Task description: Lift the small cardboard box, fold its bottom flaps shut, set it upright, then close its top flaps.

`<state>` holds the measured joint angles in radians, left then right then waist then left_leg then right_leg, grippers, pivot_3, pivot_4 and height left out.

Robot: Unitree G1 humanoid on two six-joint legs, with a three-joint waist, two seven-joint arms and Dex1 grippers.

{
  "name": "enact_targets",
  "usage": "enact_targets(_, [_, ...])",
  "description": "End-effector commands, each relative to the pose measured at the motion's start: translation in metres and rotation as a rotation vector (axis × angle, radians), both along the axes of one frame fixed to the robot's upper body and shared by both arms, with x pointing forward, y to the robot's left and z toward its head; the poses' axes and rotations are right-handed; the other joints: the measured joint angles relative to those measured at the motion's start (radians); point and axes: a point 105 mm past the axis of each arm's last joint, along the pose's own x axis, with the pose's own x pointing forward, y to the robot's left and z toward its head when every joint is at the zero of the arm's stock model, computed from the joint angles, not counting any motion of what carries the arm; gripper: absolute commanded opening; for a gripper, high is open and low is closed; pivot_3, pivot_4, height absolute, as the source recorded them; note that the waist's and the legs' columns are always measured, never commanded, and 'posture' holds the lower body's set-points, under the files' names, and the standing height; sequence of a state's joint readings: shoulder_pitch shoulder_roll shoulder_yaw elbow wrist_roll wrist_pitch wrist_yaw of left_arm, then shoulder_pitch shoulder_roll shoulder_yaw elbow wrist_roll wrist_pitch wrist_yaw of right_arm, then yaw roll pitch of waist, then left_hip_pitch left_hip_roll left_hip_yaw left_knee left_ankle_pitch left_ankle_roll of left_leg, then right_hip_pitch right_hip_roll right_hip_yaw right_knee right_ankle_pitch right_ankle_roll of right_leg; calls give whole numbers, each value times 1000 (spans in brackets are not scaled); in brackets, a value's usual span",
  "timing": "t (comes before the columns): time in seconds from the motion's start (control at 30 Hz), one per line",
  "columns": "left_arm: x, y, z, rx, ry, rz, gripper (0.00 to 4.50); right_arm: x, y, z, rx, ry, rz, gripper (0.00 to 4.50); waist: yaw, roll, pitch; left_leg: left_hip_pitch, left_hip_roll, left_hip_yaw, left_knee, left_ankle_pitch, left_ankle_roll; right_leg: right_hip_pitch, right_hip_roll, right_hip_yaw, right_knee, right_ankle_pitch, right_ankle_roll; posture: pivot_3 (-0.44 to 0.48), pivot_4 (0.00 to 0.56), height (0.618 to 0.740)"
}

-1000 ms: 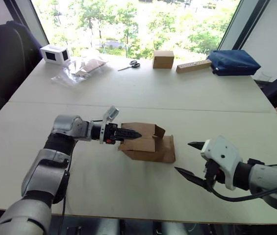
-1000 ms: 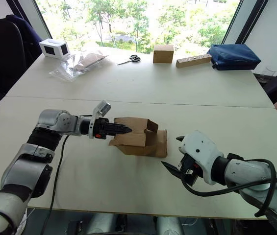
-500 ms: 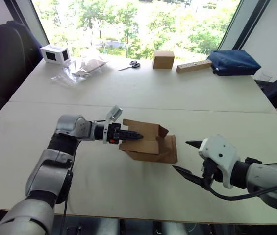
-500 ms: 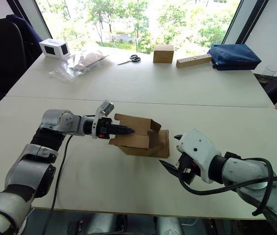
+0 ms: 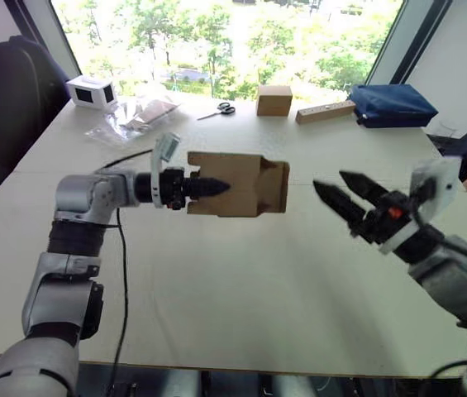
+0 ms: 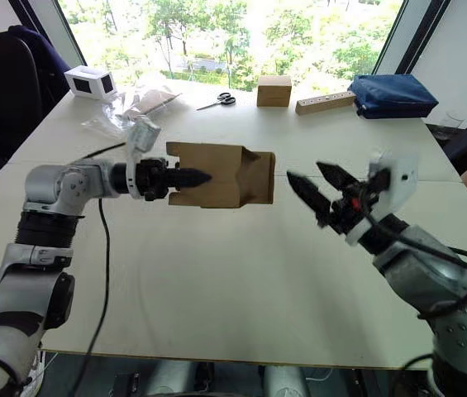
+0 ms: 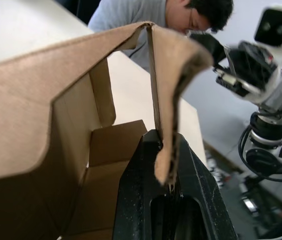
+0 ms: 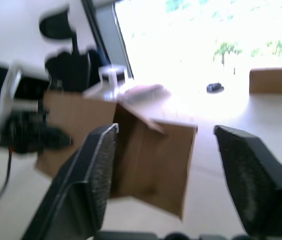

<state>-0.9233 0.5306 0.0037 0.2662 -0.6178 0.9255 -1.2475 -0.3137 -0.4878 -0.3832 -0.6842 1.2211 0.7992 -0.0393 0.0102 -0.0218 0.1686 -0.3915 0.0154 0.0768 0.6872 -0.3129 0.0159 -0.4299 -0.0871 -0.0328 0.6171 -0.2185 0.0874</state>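
1. Left gripper (image 5: 204, 186) is clamped on one wall of the small cardboard box (image 5: 237, 184); the left wrist view shows the cardboard edge pinched between its two black fingers (image 7: 190, 175).
2. Right gripper (image 5: 342, 188) is spread wide with nothing in it, its tips aimed at the box from the robot's right.
3. Held off the table (image 5: 241, 306), the box hangs above the middle of the surface, closer to the far edge than to the near one, with its long axis running left to right between the two arms.
4. Its open end faces the right gripper, and a loose flap (image 5: 278, 187) stands out on that side; judging by this, these are the bottom flaps waiting to be folded, though which end is bottom cannot be told for sure.
5. The coming move turns on this line-up: the right gripper sits just beside the open end, level with it and apart from it, so it is the arm placed to push the flaps in while the left one steadies the box.
6. The box interior, seen in the left wrist view, holds nothing.
7. Along the far edge lie a squarer brown box (image 5: 274, 100), a long tan bar-shaped box (image 5: 326, 112), scissors (image 5: 224, 108), a blue bag (image 5: 393, 105), a clear plastic bag (image 5: 134, 117) and a small white box (image 5: 92, 92).
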Motion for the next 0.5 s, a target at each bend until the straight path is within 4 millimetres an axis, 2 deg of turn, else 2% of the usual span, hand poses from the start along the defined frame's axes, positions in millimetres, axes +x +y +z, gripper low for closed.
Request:
enact_targets(0.03, [-2, -2, 26, 2, -168, 33, 0, 21, 5, 14, -23, -52, -80, 1617, 0, 0, 0, 0, 0, 0, 0, 0, 0, 0, 0, 0, 0, 0, 0, 0, 150, 740])
enact_targets(0.1, [-6, -4, 30, -16, -184, 26, 0, 26, 9, 18, -6, -61, -79, 735, 1, 0, 0, -1, 0, 0, 0, 0, 0, 0, 0, 0, 0, 0, 0, 0, 150, 740])
enact_targets(0.17, [-8, -6, 34, -40, -194, 26, 0, 27, 14, 22, 25, -71, -57, 48, 1, 0, 0, -1, 0, 0, 0, 0, 0, 0, 0, 0, -1, 0, 1, 0, 150, 740])
enact_targets(0.27, [-12, -7, 35, -61, -203, 22, 0, 28, 26, 20, 48, -60, 17, 48, -2, 0, 0, -1, 0, 0, 0, 0, 1, 0, 0, 0, -1, 0, 1, 0, 150, 740])
enact_targets(0.5, [-11, -10, 38, -87, -208, 11, 0, 37, 44, 21, 37, -65, 57, 48, -10, 0, 0, 0, 0, 0, 0, 0, 0, 0, 0, 0, 0, 1, 1, 0, 150, 740])
